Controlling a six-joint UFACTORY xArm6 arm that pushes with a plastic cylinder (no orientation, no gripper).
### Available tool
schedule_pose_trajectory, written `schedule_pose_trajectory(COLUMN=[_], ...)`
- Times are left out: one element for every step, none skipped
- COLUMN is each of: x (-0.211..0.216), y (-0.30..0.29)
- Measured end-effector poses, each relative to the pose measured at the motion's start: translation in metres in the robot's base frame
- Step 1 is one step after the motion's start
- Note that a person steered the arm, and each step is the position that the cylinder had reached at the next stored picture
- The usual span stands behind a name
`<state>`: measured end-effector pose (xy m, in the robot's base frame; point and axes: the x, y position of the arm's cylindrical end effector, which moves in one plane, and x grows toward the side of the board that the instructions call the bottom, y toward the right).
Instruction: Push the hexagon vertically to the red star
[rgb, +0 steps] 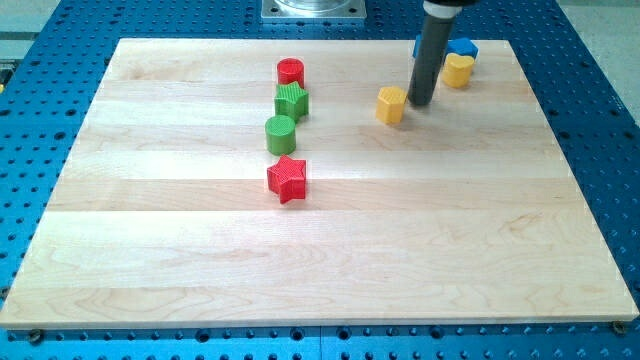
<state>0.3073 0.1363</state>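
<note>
The yellow hexagon (391, 104) lies in the upper middle of the wooden board. My tip (421, 103) stands right beside it, at its right edge, touching or nearly so. The red star (287, 179) lies left of centre, well to the lower left of the hexagon. The dark rod rises from the tip to the view's top.
A red cylinder (290, 71), a green star (292, 100) and a green cylinder (281, 132) form a column above the red star. A yellow block (458, 70) and a blue block (463, 47) sit behind the rod at the top right. The board (320, 260) rests on a blue perforated table.
</note>
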Motion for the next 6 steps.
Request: schedule_pose_trajectory(x=[0.06, 0.113, 0.111, 0.157, 0.206, 0.235], y=[-0.053, -0.071, -0.092, -0.13, -0.157, -0.097])
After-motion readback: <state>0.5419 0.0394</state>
